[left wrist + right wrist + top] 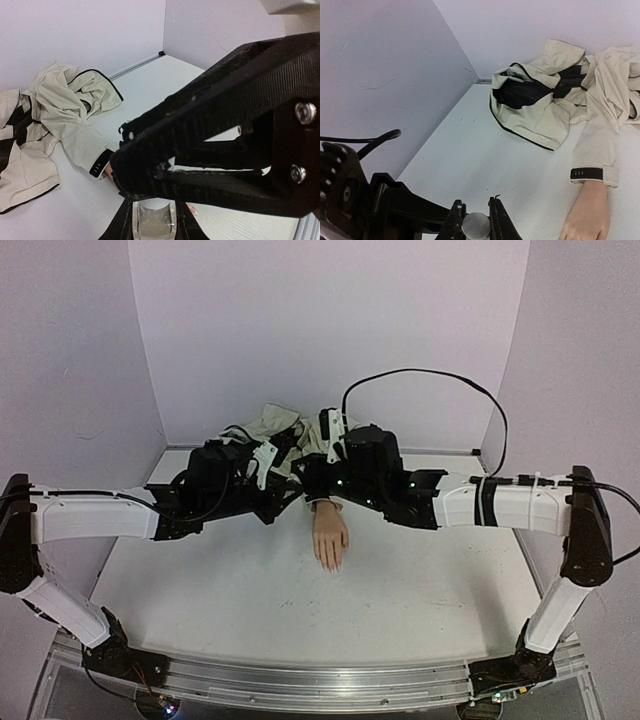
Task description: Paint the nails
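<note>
- Worktop: white and matte. It carries everything, and both arms reach in over its middle.
- Cream jacket: crumpled at the back. Its dark cuff sits at the wrist of the hand. Judged soft, loose cloth that anchors nothing.
- Mannequin hand: pale peach, lying flat at the centre, apparently palm down, fingertips towards the arm bases. Judged light, stiff and smooth, so it is likely to slide if pushed. No hold is needed on it, only light brush contact from above.
- Left fingers: clenched on a small pale bottle. Judged hard, slippery and spillable; keep it upright.
- Right fingers: closed round a white round cap. Cannot tell whether it sits on that bottle.
- Nails: at the near end of the hand, apart from both arms. Too small to resolve.
- Views:
  - The top view gives the whole hand but hides both sets of fingers under the arms.
  - The right wrist view shows the cuff and the back of the hand, with the fingertips cut off.
  - The left wrist view is mostly blocked by a black ribbed housing, leaving only a sliver of the hand beside the cuff.
</note>
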Robot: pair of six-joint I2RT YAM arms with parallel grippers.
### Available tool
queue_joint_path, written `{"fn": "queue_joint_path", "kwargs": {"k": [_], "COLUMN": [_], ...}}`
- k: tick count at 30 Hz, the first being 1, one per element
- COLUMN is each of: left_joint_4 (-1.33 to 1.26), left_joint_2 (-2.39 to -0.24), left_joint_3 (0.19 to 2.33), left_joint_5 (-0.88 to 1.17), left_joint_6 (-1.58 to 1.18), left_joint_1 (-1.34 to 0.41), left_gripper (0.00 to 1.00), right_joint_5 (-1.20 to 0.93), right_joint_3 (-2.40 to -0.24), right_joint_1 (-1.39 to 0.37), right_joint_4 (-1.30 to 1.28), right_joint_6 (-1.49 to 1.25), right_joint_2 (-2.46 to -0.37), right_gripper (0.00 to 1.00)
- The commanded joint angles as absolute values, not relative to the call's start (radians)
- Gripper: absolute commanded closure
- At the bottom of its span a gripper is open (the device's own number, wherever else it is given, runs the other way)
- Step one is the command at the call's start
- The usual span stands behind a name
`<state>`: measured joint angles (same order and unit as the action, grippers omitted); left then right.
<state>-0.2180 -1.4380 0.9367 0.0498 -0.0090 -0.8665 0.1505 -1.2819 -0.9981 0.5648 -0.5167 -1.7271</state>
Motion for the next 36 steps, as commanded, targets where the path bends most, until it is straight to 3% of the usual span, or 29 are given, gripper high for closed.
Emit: {"fn": "queue_joint_path", "kwargs": {"k": [1, 3, 14, 19, 25, 32, 34, 36], "left_joint_4": [-0.366, -0.367, -0.348, -0.306, -0.287, -0.288, -0.288, -0.288], "left_joint_2": [-1.458, -1.449, -1.314, -1.241, -1.195, -1.214, -1.232, -1.252], "left_joint_3": [1.006, 0.984, 0.806, 0.784, 0.825, 0.877, 0.894, 0.914], "left_joint_5": [-0.029, -0.029, -0.003, 0.086, 0.317, 0.662, 0.763, 0.838], "left_joint_6": [-0.026, -0.038, -0.122, -0.141, -0.207, -0.213, -0.215, -0.23], "left_joint_1": [-0.865, -0.865, -0.864, -0.862, -0.851, -0.851, -0.853, -0.854], "left_gripper": [1.0, 1.0, 1.0, 1.0, 1.0, 1.0, 1.0, 1.0], "right_joint_5": [0.182, 0.17, 0.028, -0.059, -0.234, -0.745, -0.829, -0.872], "right_joint_3": [-1.347, -1.348, -1.269, -1.195, -1.113, -1.065, -1.056, -1.053], "right_joint_1": [-1.066, -1.062, -0.997, -0.949, -0.895, -0.858, -0.858, -0.858], "right_joint_4": [0.496, 0.508, 0.534, 0.534, 0.534, 0.728, 0.793, 0.839], "right_joint_6": [-0.53, -0.515, -0.376, -0.347, -0.253, -0.35, -0.38, -0.404], "right_joint_2": [-1.755, -1.751, -1.578, -1.479, -1.419, -1.414, -1.431, -1.445], "right_gripper": [1.0, 0.99, 0.44, 0.31, 0.25, 0.21, 0.23, 0.34]}}
